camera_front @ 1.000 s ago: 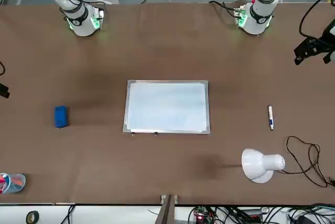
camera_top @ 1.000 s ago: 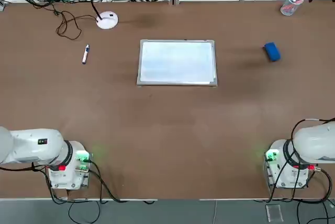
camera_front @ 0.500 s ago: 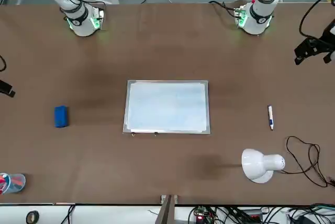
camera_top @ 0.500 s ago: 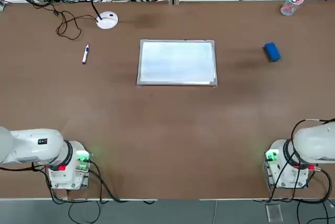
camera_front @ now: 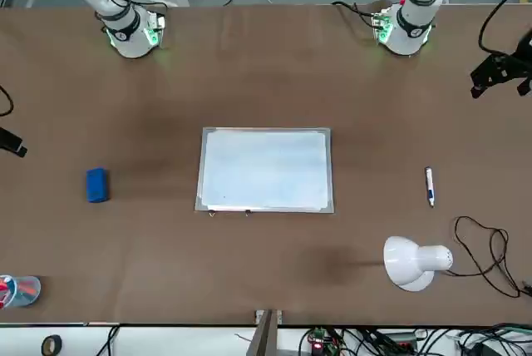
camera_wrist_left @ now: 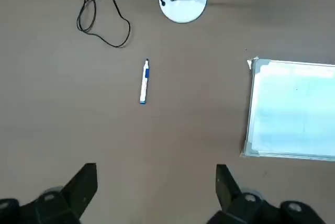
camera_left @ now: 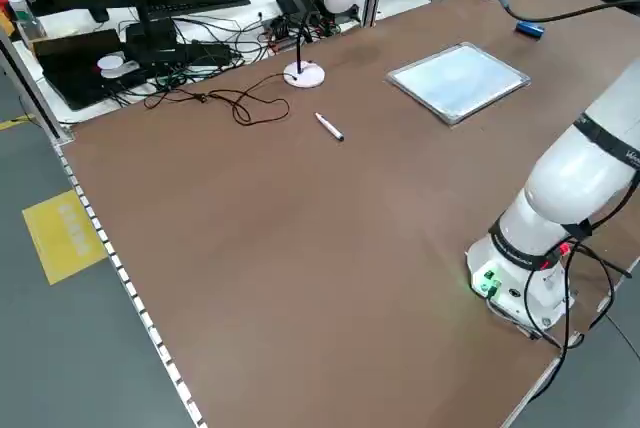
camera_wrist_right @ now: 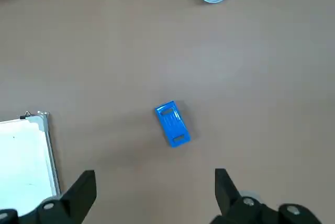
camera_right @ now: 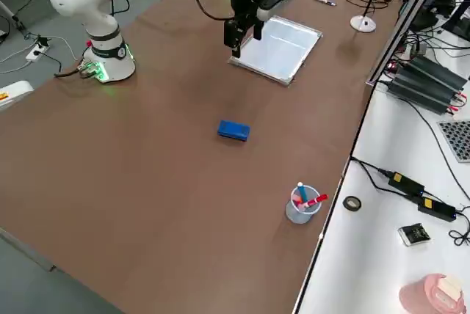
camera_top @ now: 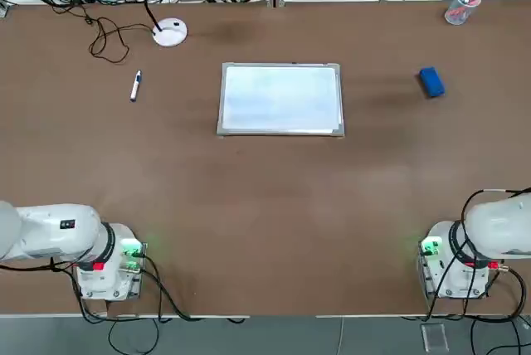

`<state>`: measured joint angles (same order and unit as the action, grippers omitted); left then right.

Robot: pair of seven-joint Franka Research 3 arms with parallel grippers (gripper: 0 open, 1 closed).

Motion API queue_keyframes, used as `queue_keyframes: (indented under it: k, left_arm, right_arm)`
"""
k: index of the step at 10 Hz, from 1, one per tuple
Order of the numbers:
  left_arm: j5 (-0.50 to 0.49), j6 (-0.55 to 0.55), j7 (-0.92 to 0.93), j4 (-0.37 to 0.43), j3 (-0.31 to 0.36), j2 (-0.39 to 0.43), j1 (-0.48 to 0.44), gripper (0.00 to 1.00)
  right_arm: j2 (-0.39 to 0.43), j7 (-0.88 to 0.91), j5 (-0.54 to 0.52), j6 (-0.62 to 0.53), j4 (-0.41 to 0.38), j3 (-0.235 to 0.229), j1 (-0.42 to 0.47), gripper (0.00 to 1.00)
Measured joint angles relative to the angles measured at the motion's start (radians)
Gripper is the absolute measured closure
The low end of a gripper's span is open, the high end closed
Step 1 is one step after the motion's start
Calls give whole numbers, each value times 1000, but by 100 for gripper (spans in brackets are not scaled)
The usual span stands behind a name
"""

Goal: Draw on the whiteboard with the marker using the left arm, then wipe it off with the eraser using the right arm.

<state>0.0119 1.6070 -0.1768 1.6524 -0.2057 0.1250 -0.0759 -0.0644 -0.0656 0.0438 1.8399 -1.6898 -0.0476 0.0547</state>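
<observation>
Hovering both arms high, whiteboard (camera_top: 281, 98) looks blank

The marker (camera_top: 135, 85) lies flat, well off the whiteboard's left edge. Its long axis runs roughly along that short edge, so the left arm is nearer. The left gripper (camera_wrist_left: 155, 172) hangs above that side with fingers spread and empty. The eraser (camera_top: 431, 82) sits well off the whiteboard's right edge, under the right gripper (camera_wrist_right: 154, 174), also spread. As far as I can tell nothing's drawn, which fits a board never drawn on or one wiped clean. Versus half a second ago the table things sit the same and both grippers barely drift.
</observation>
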Motion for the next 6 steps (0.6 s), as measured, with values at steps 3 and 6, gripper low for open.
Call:
queue_keyframes:
  k: [3,6]
  left_arm:
    - [0,-14,0,-7,1,0,0,0]
    - [0,-22,0,-7,3,0,-1,0]
  right_arm:
    - [0,0,0,4,0,0,-1,0]
    - [0,0,0,5,0,2,-3,0]
